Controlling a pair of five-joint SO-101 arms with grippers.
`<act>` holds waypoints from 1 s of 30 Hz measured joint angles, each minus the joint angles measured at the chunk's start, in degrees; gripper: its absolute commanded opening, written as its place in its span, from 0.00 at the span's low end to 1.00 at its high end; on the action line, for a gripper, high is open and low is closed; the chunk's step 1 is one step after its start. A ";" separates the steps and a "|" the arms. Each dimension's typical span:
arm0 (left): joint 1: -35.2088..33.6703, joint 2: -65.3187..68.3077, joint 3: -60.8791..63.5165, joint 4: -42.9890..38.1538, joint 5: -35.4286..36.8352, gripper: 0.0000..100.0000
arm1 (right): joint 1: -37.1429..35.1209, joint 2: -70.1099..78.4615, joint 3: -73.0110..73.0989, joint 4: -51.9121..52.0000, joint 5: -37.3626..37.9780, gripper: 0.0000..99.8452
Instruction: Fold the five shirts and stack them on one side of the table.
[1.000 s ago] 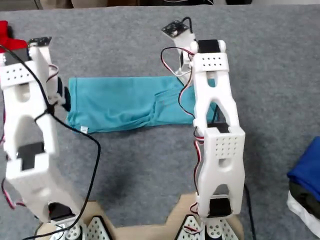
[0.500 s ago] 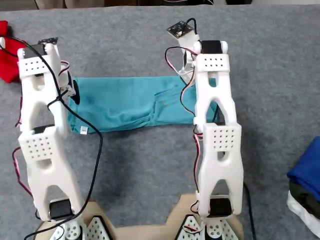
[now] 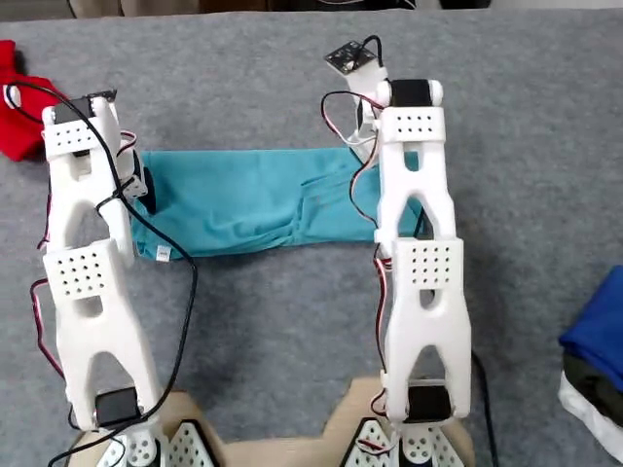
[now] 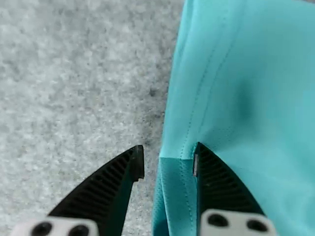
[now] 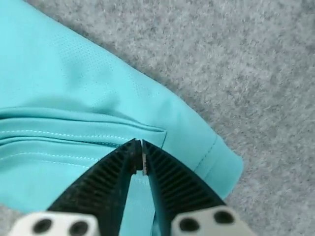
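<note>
A teal shirt [image 3: 243,199], folded into a long strip, lies across the middle of the grey table. At its left end my left gripper [image 3: 139,188] is down low. The left wrist view shows the left gripper [image 4: 166,160] open astride the teal shirt's [image 4: 246,88] hem, one finger on the bare table and the other over the cloth. Over the strip's right end stands my right arm [image 3: 414,165]. In the right wrist view the right gripper [image 5: 138,156] is shut, its tips over the teal shirt [image 5: 64,88] beside a folded hem near the corner.
A red shirt [image 3: 15,117] lies at the far left edge. At the right edge sits a pile with a blue shirt [image 3: 596,331] over a dark one and a white one [image 3: 584,404]. Bare grey table [image 3: 263,321] lies in front of the strip.
My left arm has swung in from the left edge to the teal shirt's left end. The right arm has barely moved, and the shirt lies as before.
</note>
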 measured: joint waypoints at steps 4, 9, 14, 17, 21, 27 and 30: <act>0.88 1.05 -0.09 0.00 0.18 0.18 | 0.00 0.00 0.00 0.00 0.00 0.01; 0.97 3.78 -1.85 0.18 2.37 0.18 | 0.00 0.00 0.00 0.00 0.00 0.01; 0.97 4.57 -2.37 0.18 4.22 0.18 | 0.00 0.00 0.00 0.00 0.00 0.01; 0.97 4.92 -2.37 0.18 6.68 0.17 | 0.00 0.00 0.00 0.00 0.00 0.01; 0.97 5.01 -1.76 0.18 9.58 0.10 | 0.00 0.00 0.00 0.00 0.00 0.01; 1.49 5.63 -3.08 0.18 12.31 0.02 | 0.00 0.00 0.00 0.00 0.00 0.01; 1.49 5.63 -3.43 0.18 12.48 0.02 | 0.00 0.00 0.00 0.00 0.00 0.01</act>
